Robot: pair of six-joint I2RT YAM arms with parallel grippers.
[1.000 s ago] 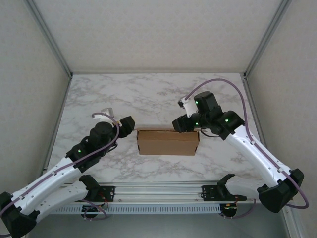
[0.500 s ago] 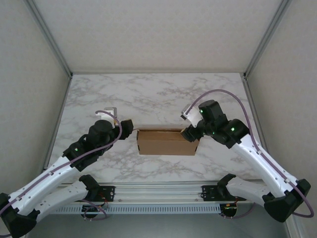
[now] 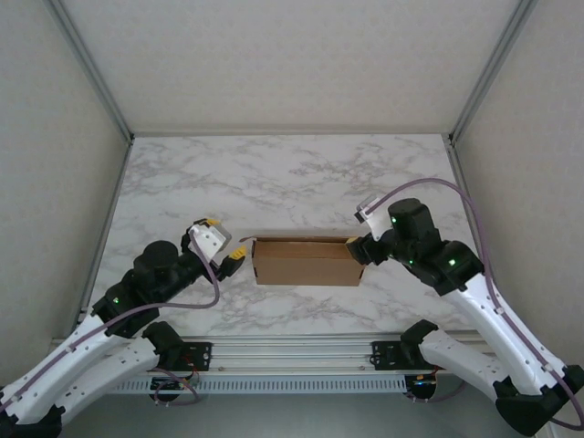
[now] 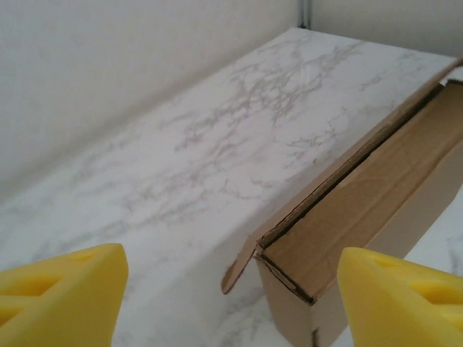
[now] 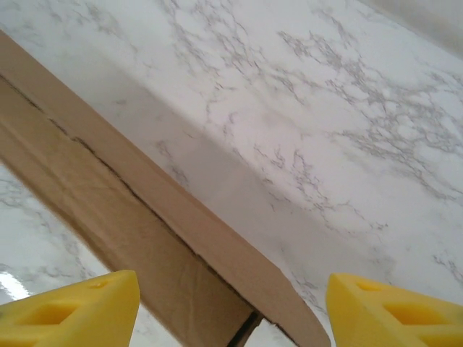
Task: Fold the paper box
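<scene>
The plain brown cardboard paper box (image 4: 362, 238) runs off the right edge of the left wrist view and the left and bottom edges of the right wrist view, while the left arm's yellow fingers (image 4: 58, 289) and the right arm's yellow fingers (image 5: 72, 307) are cropped at the bottom.

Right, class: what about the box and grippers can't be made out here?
- Box underside: top view, hidden against the table.
- Box's far end: left wrist view, cut off by the right edge.
- Left gripper fingers: left wrist view, mostly cut off by the bottom edge.
- Right gripper fingers: right wrist view, likewise.
</scene>
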